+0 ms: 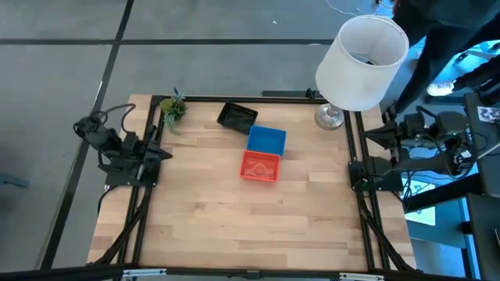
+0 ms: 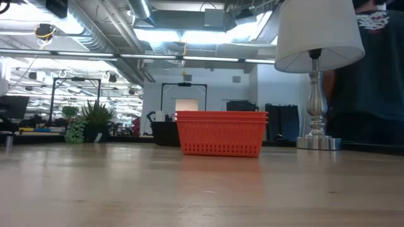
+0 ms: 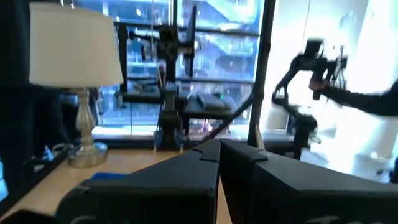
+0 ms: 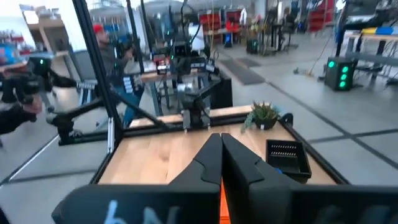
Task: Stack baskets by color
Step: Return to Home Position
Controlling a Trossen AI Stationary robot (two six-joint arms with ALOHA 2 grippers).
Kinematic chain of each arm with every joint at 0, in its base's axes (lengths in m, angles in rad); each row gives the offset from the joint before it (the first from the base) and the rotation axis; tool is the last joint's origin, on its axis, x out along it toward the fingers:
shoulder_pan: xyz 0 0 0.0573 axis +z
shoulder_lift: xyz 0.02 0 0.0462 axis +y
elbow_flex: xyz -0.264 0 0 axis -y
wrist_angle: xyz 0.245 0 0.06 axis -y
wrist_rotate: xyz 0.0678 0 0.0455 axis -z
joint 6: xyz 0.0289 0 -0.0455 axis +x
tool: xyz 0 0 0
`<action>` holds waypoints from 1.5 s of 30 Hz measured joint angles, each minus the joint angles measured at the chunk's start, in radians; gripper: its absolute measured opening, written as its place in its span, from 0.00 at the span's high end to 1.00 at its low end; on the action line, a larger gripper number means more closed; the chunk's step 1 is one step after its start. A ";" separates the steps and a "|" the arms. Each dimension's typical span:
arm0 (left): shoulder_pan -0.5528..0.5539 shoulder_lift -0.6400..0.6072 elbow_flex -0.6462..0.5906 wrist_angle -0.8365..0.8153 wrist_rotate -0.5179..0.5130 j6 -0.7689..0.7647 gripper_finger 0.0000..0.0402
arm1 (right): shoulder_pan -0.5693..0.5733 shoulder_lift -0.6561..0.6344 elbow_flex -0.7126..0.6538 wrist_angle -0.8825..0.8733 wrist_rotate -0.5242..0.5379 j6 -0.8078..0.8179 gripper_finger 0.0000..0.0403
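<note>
Baskets (image 1: pixel 266 143) stand in three one-colour piles on the wooden table (image 1: pixel 203 226), toward its far middle. A white-shaded lamp (image 1: pixel 363 62) rises at the far right corner. Both arms are drawn to the table's side edges — the left gripper (image 3: pixel 219 149) at the left edge, the right gripper (image 4: pixel 221 146) at the right — each with its fingers pressed together and holding nothing. The orange stack (image 1: pixel 260 166) is nearest the front, and the low view shows three rims on it. The blue stack (image 1: pixel 267 137) sits just behind it. The black stack (image 1: pixel 237 117), turned askew, lies just beyond the blue one's left corner. A small green plant (image 1: pixel 173 109) stands at the far left corner.
</note>
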 joint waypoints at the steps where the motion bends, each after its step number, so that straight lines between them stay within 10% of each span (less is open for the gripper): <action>1: 0.000 0.000 -0.004 0.015 0.001 -0.003 1.00 | 0.000 -0.031 -0.018 0.003 0.007 0.001 1.00; 18: 0.000 0.000 -0.062 0.140 -0.015 0.093 1.00 | 0.000 -0.224 -0.104 0.010 0.061 0.022 1.00; 32: 0.106 0.000 -0.419 0.566 -0.016 0.179 1.00 | 0.000 -0.223 -0.517 0.429 0.029 -0.063 1.00; 45: 0.211 0.000 -0.430 0.439 0.123 0.133 1.00 | -0.001 -0.223 -0.818 0.729 -0.020 -0.224 1.00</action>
